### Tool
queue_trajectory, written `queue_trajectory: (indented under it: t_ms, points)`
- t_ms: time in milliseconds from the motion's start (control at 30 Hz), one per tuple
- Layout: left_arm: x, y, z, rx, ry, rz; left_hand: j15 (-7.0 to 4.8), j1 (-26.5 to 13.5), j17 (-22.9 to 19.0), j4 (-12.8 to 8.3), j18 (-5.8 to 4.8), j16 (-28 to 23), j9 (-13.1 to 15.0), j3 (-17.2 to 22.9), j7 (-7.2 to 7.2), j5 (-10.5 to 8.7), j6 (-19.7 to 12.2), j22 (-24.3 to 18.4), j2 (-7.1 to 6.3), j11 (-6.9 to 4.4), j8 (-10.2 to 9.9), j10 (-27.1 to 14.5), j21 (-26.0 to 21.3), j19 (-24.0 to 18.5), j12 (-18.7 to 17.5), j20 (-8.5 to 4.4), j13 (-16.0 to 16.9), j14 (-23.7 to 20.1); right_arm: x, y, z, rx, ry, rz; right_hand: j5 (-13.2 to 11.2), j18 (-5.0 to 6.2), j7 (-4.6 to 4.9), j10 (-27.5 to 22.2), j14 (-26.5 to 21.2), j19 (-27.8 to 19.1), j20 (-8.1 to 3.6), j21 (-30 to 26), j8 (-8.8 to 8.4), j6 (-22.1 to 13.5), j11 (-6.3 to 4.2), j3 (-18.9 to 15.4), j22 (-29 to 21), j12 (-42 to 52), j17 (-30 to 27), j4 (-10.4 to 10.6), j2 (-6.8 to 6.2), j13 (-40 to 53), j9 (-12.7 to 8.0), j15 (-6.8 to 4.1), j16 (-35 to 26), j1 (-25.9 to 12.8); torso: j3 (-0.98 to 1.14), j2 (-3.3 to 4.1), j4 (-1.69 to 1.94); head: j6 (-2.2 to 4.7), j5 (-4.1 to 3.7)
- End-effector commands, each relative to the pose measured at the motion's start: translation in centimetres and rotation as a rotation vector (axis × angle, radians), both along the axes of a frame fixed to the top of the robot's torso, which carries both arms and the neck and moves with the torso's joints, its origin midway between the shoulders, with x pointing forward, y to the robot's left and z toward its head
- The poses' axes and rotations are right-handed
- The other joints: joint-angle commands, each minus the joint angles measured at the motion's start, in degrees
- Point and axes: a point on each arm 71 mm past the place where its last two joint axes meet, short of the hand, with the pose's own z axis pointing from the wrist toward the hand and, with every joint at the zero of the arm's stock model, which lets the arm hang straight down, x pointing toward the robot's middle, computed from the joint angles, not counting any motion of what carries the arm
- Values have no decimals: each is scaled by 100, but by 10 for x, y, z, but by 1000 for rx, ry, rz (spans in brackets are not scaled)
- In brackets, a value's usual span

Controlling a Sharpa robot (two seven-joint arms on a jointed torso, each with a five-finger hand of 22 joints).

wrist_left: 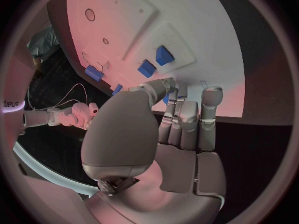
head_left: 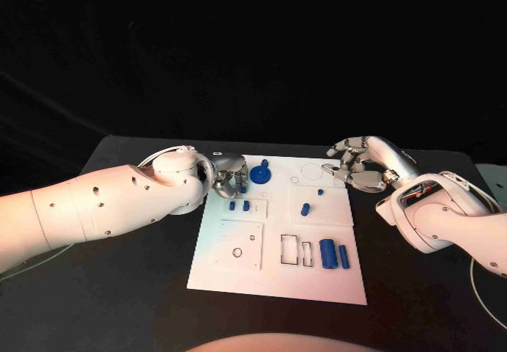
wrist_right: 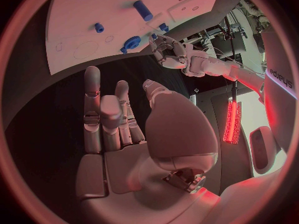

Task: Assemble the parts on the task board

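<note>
The white task board (head_left: 277,275) lies in the middle of the black table. A blue gear (head_left: 260,174) sits near its far edge, with small blue pegs (head_left: 232,206) and two blue cylinders (head_left: 327,254) further toward me. My left hand (head_left: 226,176) hovers at the board's far left, just beside the gear. In the left wrist view its thumb (wrist_left: 161,87) and a finger pinch a small blue part (wrist_left: 167,96). My right hand (head_left: 359,166) hangs over the board's far right corner, fingers spread and holding nothing. The right wrist view shows the gear (wrist_right: 131,42) and my left hand (wrist_right: 168,52).
The board carries raised white square blocks (head_left: 239,246) and outlined rectangular slots (head_left: 289,249) near the cylinders. Bare black table (head_left: 127,293) surrounds the board on both sides. A cable trails along the table at my right arm.
</note>
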Motion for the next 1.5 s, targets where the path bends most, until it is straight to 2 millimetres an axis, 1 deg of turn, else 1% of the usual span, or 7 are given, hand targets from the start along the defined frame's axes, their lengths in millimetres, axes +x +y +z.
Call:
queue_trajectory:
  t_ms: [33, 567, 1000, 1133, 1200, 1300, 1500]
  points:
    - [-1, -2, -1, 1, 12, -8, 11, 41, -18, -40, 62, -6, 3, 5, 14, 7, 29, 10, 44, 16, 18, -15, 22, -17, 32, 2, 7, -30, 0, 1, 0, -1, 0, 2, 39, 70, 22, -24, 2, 39, 2, -23, 29, 19, -28, 33, -6, -31, -3, -10, -25, -7, -8, 1, -38, -36, 2, 1, 0, -3, -3]
    - [-2, -2, -1, -3, 8, -9, 20, 118, -38, -182, 66, 7, -44, 184, 49, 24, -6, 27, 63, 41, -60, -51, 71, -37, 59, 0, 30, -41, 0, 0, 0, -2, 2, 0, 39, 70, 22, -24, 2, 39, 2, -23, 29, 19, -28, 33, -6, -31, -3, -10, -25, -7, -8, 1, -38, -36, 1, -2, 0, 0, -3]
    - [3, 5, 0, -21, -22, 13, 74, 66, -149, -326, 85, 14, -219, 399, 127, 21, -369, 1, 13, 104, -365, -172, 106, -141, 44, 43, 20, -97, 2, -2, -2, -21, 15, -7, 36, 64, 55, -121, -31, 115, 26, -251, 51, -8, 12, 170, -134, -557, -20, -16, -88, -498, -34, 35, -274, -19, -3, -2, 2, 18, -7]
    - [5, 7, 4, -54, -61, 10, 57, 111, -207, -412, 94, 1, -258, 496, 86, 22, -415, 1, 19, 84, -417, -222, 133, -169, 24, 31, 7, -126, 3, -2, -4, -46, 35, -1, 56, 66, 75, -117, -15, 163, 36, -340, 59, 21, 33, 371, -163, -1057, 74, -56, -139, -934, -56, 48, -292, 231, -3, -5, 3, 28, -9]
    - [5, 7, 6, -77, -82, 7, 50, 103, -368, -437, 111, -49, -258, 532, 72, 16, -361, -58, 19, 83, -397, -254, 110, -231, 11, 19, -2, -198, 3, -2, -6, -63, 47, 4, 36, 54, 83, 5, 46, 223, 35, -352, 12, 78, 35, 615, -143, -1426, 211, -74, -245, -1264, -96, 48, -210, 535, -4, -6, 5, 34, -12]
    - [5, 9, 10, -137, -112, 5, 49, 71, -397, -454, 109, -59, -248, 563, 78, 7, -244, -43, 35, 86, -342, -240, 135, -245, 28, 14, -1, -201, 4, -3, -9, -97, 72, 15, -349, -29, 65, 153, 239, 492, -2, 326, -26, 232, 20, 916, 301, -1803, 638, -165, -326, -1588, -131, 21, 216, 855, -6, -3, 3, 44, -22]
    - [3, 17, 21, -345, -141, 26, 91, -207, -971, -338, 194, -264, -226, 379, 109, -43, -25, -479, 6, 113, -219, -288, -167, -604, 41, 59, -11, -450, 6, -5, -18, -209, 136, 52, -565, -220, 59, 295, 483, 877, -19, 1704, -126, 469, 36, 1251, 1223, -2463, 1354, -309, -475, -2081, -182, 30, 997, 1071, -5, -11, 0, 86, -56]
